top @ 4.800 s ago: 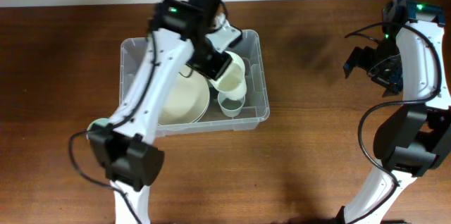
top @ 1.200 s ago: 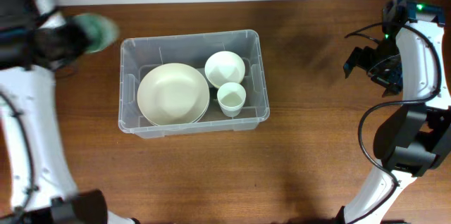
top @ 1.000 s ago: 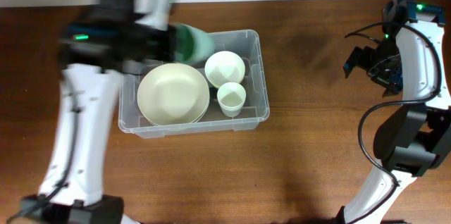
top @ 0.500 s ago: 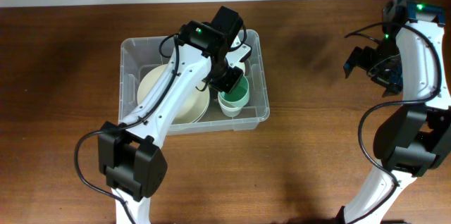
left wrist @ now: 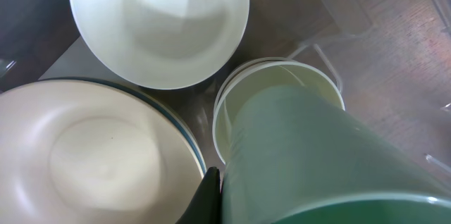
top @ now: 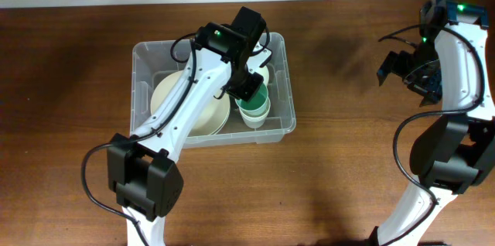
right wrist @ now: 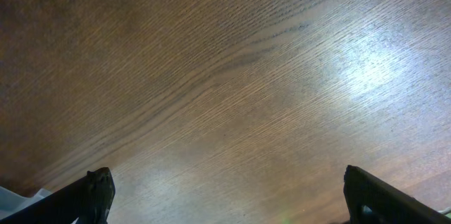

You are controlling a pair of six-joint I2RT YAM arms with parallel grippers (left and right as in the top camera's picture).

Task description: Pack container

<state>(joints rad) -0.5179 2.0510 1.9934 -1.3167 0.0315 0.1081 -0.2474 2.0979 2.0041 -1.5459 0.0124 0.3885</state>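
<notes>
The container (top: 139, 83) is a clear plastic bin at the table's middle. Inside lie a large cream bowl (top: 174, 111), a small white bowl (top: 261, 66) and a white cup (top: 259, 116). My left gripper (top: 249, 90) reaches into the bin, shut on a green cup (top: 254, 100) whose base sits in the mouth of the white cup. The left wrist view shows the green cup (left wrist: 310, 153) filling the lower right, the white cup's rim (left wrist: 243, 86) around it, one black finger (left wrist: 209, 196) against its side, and the other finger hidden. My right gripper (top: 398, 68) hangs open over bare wood.
Dark wooden table (top: 348, 161) all around the bin. In the right wrist view only wood grain (right wrist: 232, 76) lies between the two spread fingertips (right wrist: 99, 189). The right arm's base (top: 343, 245) stands at the table's front edge.
The left arm swung in from the far left carrying the green cup and brought it down onto the white cup in the bin. The right arm has not moved.
</notes>
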